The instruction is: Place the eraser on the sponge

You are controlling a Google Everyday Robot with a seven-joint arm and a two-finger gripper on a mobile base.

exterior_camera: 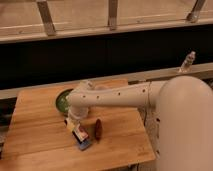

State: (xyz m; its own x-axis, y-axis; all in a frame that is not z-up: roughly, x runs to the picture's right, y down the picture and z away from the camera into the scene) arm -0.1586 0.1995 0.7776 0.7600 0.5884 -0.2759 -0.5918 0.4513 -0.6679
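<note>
The eraser [78,132], a flat block with a white-and-orange top and dark sides, is held slanted in my gripper above the wooden table [35,130]. Its lower end reaches the light-blue sponge [84,145] and seems to overlap the sponge's upper edge. My gripper [71,121] hangs at the end of the white arm, right at the eraser's upper-left end. The arm hides where the two meet.
A dark red oblong thing [98,128] lies just right of the eraser and sponge. A green round plate [62,100] sits behind the gripper, partly under the arm. A bottle [187,61] stands on the ledge at the far right. The table's front edge is close below the sponge.
</note>
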